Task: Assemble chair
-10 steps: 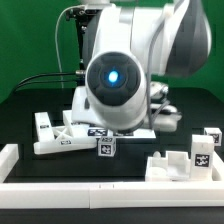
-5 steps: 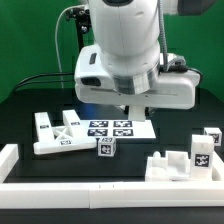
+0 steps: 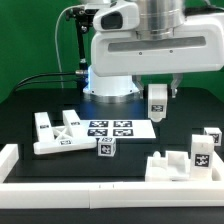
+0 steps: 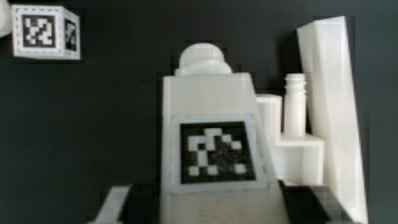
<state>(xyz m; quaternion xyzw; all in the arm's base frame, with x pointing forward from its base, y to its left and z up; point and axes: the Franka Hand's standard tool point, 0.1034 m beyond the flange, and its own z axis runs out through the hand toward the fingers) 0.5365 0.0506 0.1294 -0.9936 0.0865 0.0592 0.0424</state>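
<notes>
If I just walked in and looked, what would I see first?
The huge white robot arm fills the top of the exterior view, and its hand grips a white tagged block over the black table. Below lie the marker board, a small tagged cube in front of it, and a notched white panel at the exterior view's left.

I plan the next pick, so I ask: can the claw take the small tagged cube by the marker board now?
Probably not yet. The claw is shut on a white tagged piece, so its jaws are full. The small cube itself stands free, with nothing above it.
</notes>
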